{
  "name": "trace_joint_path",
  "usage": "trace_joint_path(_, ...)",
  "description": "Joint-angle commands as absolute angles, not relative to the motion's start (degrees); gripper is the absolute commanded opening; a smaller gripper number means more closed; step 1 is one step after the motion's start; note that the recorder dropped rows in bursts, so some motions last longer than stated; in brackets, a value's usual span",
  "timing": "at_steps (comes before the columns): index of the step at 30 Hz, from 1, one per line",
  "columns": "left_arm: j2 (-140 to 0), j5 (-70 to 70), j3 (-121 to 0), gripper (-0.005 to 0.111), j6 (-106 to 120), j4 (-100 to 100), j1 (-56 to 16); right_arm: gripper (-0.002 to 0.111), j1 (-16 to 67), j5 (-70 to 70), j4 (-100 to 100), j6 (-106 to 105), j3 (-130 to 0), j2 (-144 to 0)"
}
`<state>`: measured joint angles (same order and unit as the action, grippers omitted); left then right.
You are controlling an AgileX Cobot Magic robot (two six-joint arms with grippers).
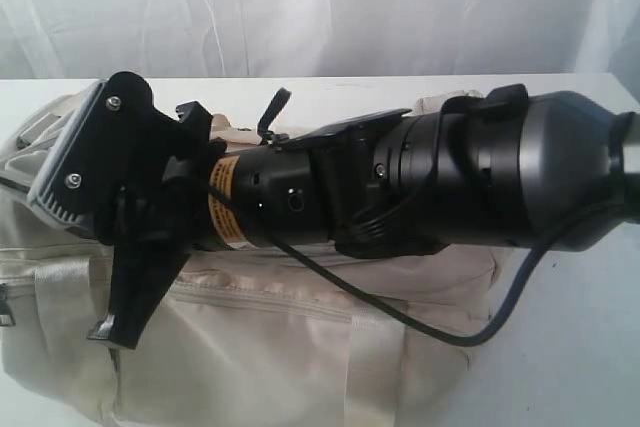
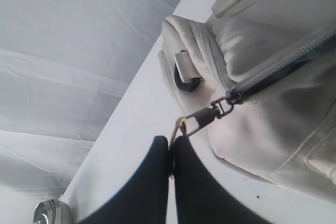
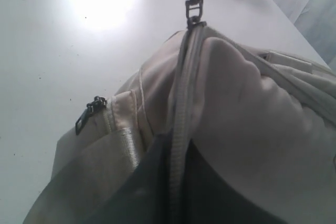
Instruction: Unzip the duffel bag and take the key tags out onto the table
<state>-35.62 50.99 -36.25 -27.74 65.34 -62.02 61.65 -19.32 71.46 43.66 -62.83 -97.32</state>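
Observation:
The cream duffel bag (image 1: 300, 347) lies on the white table (image 1: 580, 347). In the left wrist view my left gripper (image 2: 171, 141) is shut on the ring of the metal zipper pull (image 2: 203, 119) at the bag's (image 2: 273, 108) end, well above the table (image 2: 131, 140). My right arm reaches across the bag, its gripper (image 1: 113, 330) pointing mostly sideways. In the right wrist view the right gripper (image 3: 176, 142) is shut on the grey zipper band (image 3: 185, 87), which runs closed to the pull (image 3: 193, 1). The key tags are out of view.
A side pocket zipper pull (image 3: 86, 115) hangs on the bag's flank. A black D-ring (image 2: 186, 80) sits at the bag's end. A shiny metal object (image 2: 50, 214) stands on the table past that end. A white curtain (image 1: 300, 7) backs the table.

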Motion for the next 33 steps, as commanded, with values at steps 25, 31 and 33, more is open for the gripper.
trace_joint_path(25, -44.7, 46.27, -36.48, 0.0, -39.5, 82.91, -53.48, 0.0, 62.26, -26.48, 83.2, 50.34, -62.78, -94.23)
trace_joint_path(31, -48.44, 28.83, -36.48, 0.0, -45.72, 83.36, -38.11, 0.0, 62.26, -26.45, 86.31, 54.19, -62.78, -94.11)
trace_joint_path(33, -49.34, 23.65, -36.48, 0.0, -48.27, 83.36, -33.8, 0.0, 62.26, -26.45, 87.63, 54.77, -62.78, -94.11)
